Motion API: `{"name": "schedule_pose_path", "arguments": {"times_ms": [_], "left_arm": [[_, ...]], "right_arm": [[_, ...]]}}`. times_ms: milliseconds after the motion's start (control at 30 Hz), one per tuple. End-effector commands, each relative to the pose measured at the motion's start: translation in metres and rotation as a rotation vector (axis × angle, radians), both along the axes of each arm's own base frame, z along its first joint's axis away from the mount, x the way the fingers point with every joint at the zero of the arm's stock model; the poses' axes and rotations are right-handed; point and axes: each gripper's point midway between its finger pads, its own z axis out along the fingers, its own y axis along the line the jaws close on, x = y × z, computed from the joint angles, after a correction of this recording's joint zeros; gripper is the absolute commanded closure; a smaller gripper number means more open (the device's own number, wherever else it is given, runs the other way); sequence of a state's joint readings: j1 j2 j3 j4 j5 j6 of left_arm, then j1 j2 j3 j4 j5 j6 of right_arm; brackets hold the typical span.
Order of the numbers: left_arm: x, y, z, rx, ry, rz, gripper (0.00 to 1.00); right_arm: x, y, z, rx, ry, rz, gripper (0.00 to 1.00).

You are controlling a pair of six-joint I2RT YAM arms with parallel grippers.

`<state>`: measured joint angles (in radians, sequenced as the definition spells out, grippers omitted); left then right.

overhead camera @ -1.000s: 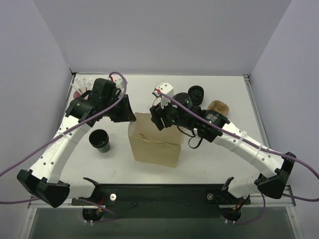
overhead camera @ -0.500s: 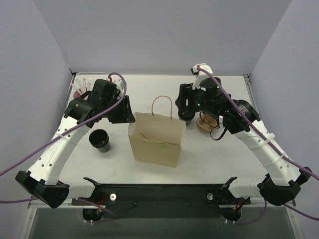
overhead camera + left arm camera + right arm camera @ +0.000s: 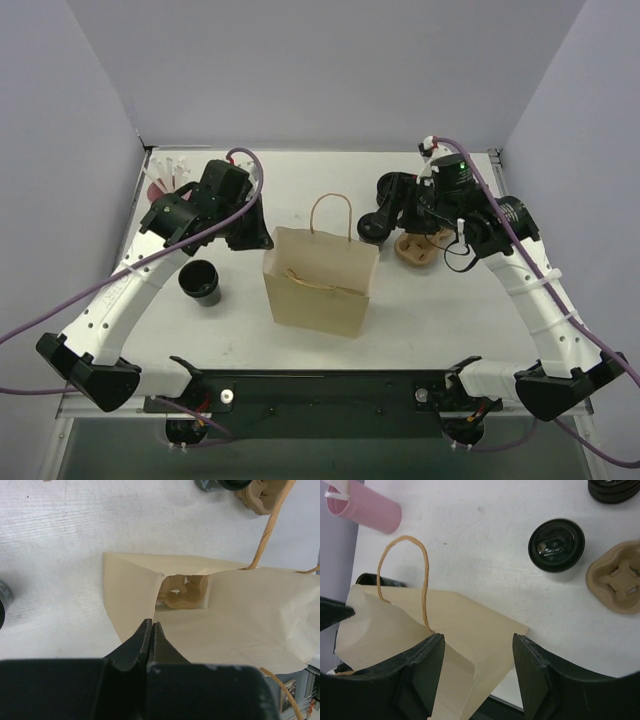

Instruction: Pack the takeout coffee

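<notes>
Right end effector (image 3: 478,644) near takeout coffee (image 3: 556,545)

The right arm (image 3: 520,280) is withdrawn from above the bag (image 3: 320,290) and now reaches over the table to the bag's right rear. The right gripper (image 3: 477,641), formerly over the bag mouth, now stands beyond its far right corner, jaws apart and empty. The bag's far handle (image 3: 331,212), previously covered by the arm, is now exposed and upright. The carrier (image 3: 418,250) is now in fuller view. The bag sits slightly further right. The left gripper (image 3: 151,626) follows it slightly right and is now closed at the bag's rim.
</notes>
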<state>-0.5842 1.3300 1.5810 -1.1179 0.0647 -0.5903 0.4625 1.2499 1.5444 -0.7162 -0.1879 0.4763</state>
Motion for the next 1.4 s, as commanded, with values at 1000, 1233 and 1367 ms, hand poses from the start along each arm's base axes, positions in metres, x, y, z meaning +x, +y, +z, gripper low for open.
{"name": "schedule_pose_path", "arguments": {"times_ms": [1000, 1233, 1367], "left_arm": [[0.03, 0.015, 0.08, -0.059, -0.387, 0.087, 1.0], [0.035, 0.029, 0.077, -0.019, -0.566, 0.061, 1.0], [0.017, 0.031, 0.065, -0.124, -0.667, 0.044, 1.0]], "right_arm": [[-0.004, 0.033, -0.022, -0.292, 0.005, 0.1, 1.0], [0.027, 0.071, 0.019, -0.138, -0.309, 0.154, 1.0], [0.02, 0.094, 0.004, -0.04, -0.487, 0.257, 1.0]]}}
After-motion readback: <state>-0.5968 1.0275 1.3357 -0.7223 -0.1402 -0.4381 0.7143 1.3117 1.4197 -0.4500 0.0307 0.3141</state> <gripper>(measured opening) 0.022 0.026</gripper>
